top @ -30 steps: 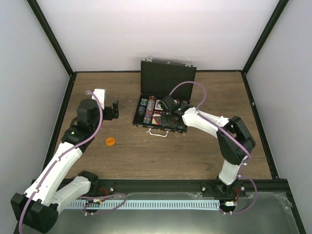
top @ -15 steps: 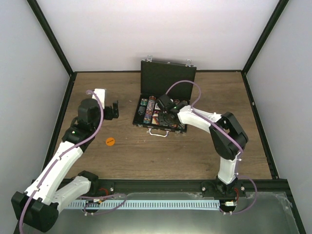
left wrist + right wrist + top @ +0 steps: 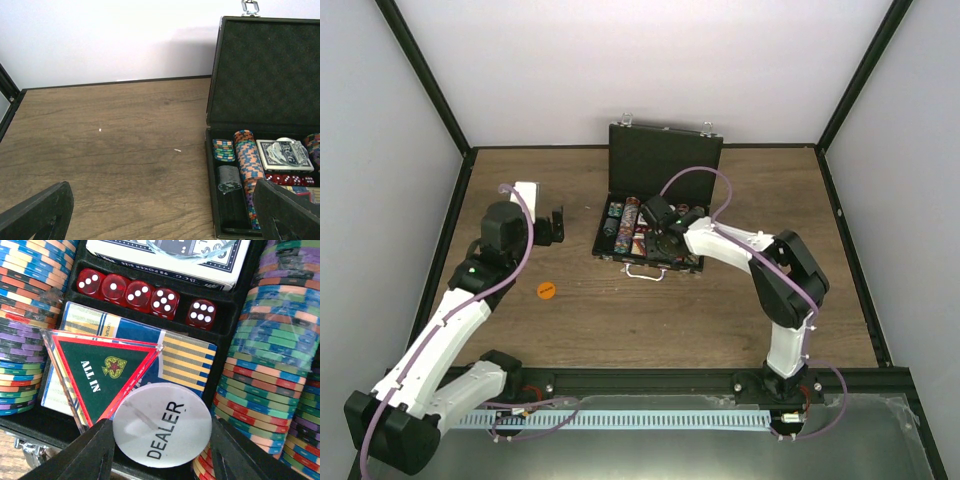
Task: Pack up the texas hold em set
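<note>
Top external view: we see the right end effector down inside the open black case, whose lid stands upright beyond it. The left end effector hangs over the wooden surface, well to the left of the case. An orange disc lies near it, on the side of the arm bases.

Left wrist view: we find the left end effector spread, with nothing between its fingers. The case lies ahead and to its right, holding chips and a card deck.

Right wrist view: the right end effector pinches a white DEALER disc. Just ahead and to its left lies the ALL IN triangle on a blue deck, with red dice farther ahead. Chip rows flank both sides.
</note>
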Controlling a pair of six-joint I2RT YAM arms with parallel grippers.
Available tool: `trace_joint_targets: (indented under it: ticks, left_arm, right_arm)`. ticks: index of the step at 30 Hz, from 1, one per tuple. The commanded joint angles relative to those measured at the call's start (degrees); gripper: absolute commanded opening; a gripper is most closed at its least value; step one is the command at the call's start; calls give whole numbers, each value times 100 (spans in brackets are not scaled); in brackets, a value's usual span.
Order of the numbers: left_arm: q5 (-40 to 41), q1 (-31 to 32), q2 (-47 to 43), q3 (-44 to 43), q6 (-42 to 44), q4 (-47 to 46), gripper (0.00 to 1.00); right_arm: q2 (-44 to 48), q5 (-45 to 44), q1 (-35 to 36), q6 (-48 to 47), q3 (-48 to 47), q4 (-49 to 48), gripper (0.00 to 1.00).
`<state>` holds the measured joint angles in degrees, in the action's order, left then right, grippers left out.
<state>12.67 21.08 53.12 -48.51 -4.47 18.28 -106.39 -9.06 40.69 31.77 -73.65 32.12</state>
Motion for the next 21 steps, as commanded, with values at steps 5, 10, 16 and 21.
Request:
trace_joint_targets:
  ticks: [5, 10, 16, 21]
  left_arm:
    - [109, -22, -127, 64, 11, -129, 100]
    - [78, -23, -128, 62, 7, -124, 100]
    - [90, -24, -136, 61, 9, -123, 100]
    - [165, -20, -180, 59, -1, -118, 100]
  right_arm:
    - [263, -81, 18, 0, 166, 202, 55]
    - [139, -6, 18, -10, 147, 168, 57]
    - [229, -64, 18, -6, 96, 218, 63]
    - [558, 180, 240, -291, -18, -157, 72]
